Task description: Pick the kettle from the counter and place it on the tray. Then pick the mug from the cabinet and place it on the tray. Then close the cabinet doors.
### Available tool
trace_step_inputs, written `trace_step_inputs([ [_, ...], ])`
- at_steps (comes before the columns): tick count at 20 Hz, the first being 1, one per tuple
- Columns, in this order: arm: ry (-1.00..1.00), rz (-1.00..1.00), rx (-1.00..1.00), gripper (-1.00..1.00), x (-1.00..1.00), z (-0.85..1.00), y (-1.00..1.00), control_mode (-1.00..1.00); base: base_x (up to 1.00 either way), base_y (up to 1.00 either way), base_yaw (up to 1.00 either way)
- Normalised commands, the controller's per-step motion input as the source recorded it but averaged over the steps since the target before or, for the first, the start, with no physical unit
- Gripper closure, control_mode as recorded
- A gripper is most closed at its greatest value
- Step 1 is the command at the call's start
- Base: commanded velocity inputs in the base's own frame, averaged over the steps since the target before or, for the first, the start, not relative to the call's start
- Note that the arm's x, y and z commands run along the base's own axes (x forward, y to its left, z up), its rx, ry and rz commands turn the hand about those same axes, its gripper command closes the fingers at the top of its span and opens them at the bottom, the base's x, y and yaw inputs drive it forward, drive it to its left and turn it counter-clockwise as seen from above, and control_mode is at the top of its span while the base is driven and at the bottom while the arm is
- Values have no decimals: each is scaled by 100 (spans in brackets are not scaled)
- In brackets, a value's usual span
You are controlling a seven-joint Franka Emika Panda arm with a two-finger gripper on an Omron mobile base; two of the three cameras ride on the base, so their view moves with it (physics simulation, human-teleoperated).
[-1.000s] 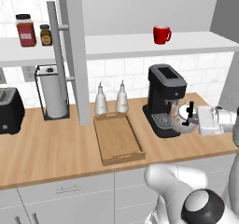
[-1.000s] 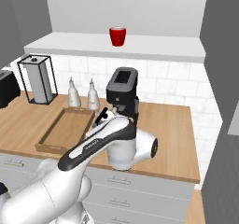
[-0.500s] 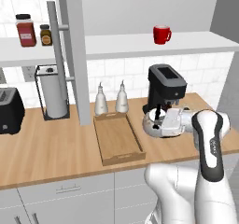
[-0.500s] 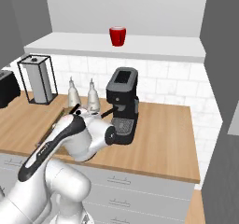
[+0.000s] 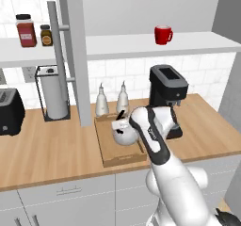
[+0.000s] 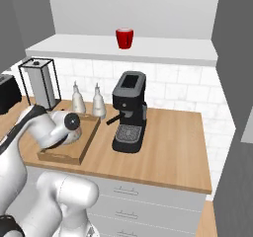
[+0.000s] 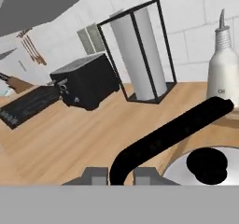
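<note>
Our arm bends leftward at frame centre, gripper (image 5: pixel 123 125) clamped on the kettle (image 5: pixel 123 133) handle above the tray (image 5: pixel 109 150).

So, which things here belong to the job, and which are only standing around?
Job: kettle held in the gripper over the tray; mug; cabinet; door.
Around: coffee machine, two bottles, toaster, paper roll, jars.

Black coffee machine (image 5: pixel 167 98) at right; two pale bottles (image 5: pixel 112 100) against the far tiled wall; caged paper-towel roll (image 5: pixel 55 95) further left; black toaster (image 5: pixel 10 113) far left; two jars (image 5: pixel 32 32) on shelf above.
</note>
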Motion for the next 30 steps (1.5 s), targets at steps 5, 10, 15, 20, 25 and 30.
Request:
trace_step_inputs([
  [5,38,7,0,100,96,-2,18,-100,0,0,0],
  [10,19,8,0,100,66,0,-4,-100,0,0,0],
  [15,5,8,0,100,40,-11,0,-100,0,0,0],
  [20,-14,3,1,100,12,-25,-1,-100,0,0,0],
  [25,-18,0,6,100,7,-13,0,-100,0,0,0],
  [30,-8,0,9,100,19,-10,0,-100,0,0,0],
])
